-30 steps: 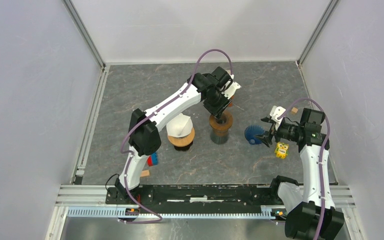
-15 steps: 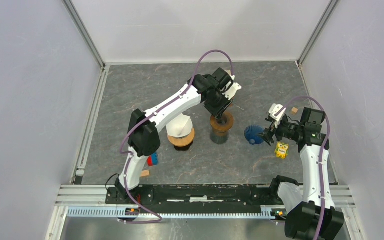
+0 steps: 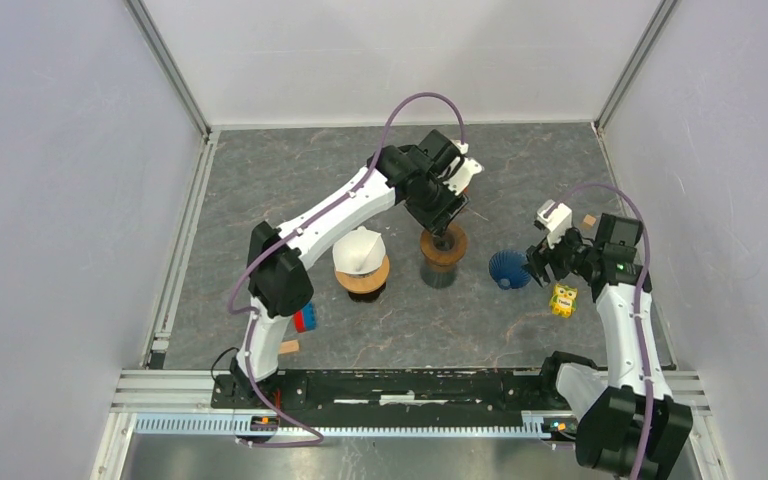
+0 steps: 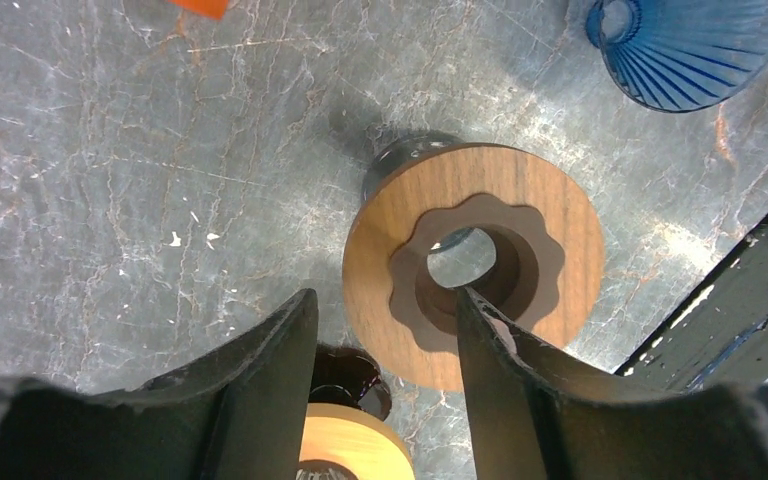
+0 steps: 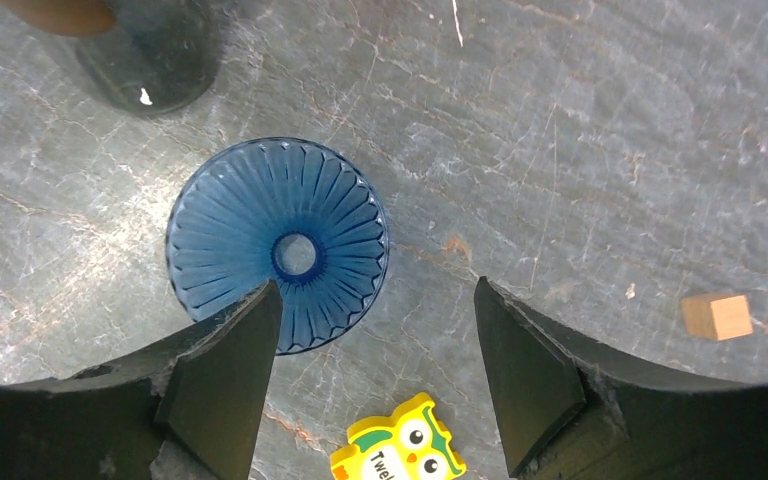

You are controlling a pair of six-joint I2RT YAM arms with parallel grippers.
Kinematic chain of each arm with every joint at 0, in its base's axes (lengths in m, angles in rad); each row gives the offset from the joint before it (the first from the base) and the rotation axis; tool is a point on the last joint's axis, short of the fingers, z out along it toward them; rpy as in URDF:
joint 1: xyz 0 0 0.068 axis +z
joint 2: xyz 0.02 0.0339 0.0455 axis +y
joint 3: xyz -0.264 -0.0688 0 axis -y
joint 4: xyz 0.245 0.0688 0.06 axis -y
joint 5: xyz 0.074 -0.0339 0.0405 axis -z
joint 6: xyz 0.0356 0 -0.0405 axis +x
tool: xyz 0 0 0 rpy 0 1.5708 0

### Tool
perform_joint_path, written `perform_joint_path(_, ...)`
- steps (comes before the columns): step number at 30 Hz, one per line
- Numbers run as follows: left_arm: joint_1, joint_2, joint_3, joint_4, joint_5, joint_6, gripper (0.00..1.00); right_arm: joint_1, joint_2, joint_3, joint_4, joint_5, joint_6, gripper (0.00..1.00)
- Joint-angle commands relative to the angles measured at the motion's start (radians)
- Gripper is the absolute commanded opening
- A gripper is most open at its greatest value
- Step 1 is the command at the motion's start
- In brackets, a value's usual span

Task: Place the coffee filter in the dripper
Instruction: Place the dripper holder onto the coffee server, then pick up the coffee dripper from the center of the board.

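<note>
The right gripper (image 5: 375,288) hangs wide open and empty above the blue dripper (image 5: 230,240), which sits on the table under the gap, nearer the left finger than the right. The left gripper (image 4: 382,300) is spread too and holds nothing. One finger lies over the hole of the wooden ring (image 4: 560,230) on the glass vessel (image 4: 400,155), the other just outside its rim. The coffee filter (image 3: 358,248), a white paper cone, rests on a second wooden stand (image 3: 363,277), well apart from both pairs of fingers. Fetching it looks like the left arm's job: lift straight off the ring so nothing tips, pinch the paper lightly at its upper edge, and lower it point-down over the dripper's centre hole. Whether the dripper stands mouth-up I cannot tell, so that needs checking first.
</note>
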Motion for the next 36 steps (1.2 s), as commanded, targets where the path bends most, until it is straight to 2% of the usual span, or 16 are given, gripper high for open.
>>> perform_joint_path(1,-0.007,-0.088,0.046,0.017,0.008,0.054,0.62,0.047,0.034,-0.033,0.118,0.111,0.119,0.77)
perform_joint_path(8,-0.007,-0.132,0.055,0.017,0.011,0.066,0.66,0.137,0.131,-0.039,0.181,0.272,0.199,0.74)
perform_joint_path(13,-0.007,-0.16,0.04,0.017,0.014,0.066,0.67,0.142,0.194,-0.025,0.175,0.28,0.21,0.66)
perform_joint_path(17,-0.007,-0.178,0.021,0.017,0.008,0.083,0.67,0.149,0.238,-0.014,0.161,0.25,0.215,0.55)
perform_joint_path(24,-0.006,-0.228,-0.014,0.017,-0.038,0.132,0.68,0.151,0.269,0.057,0.123,0.176,0.247,0.17)
perform_joint_path(31,-0.005,-0.272,-0.024,0.03,-0.046,0.157,0.68,0.167,0.252,0.312,-0.004,0.126,0.26,0.0)
perform_joint_path(36,0.007,-0.328,-0.071,0.092,-0.028,0.121,0.67,0.265,0.308,0.534,-0.067,0.069,0.324,0.0)
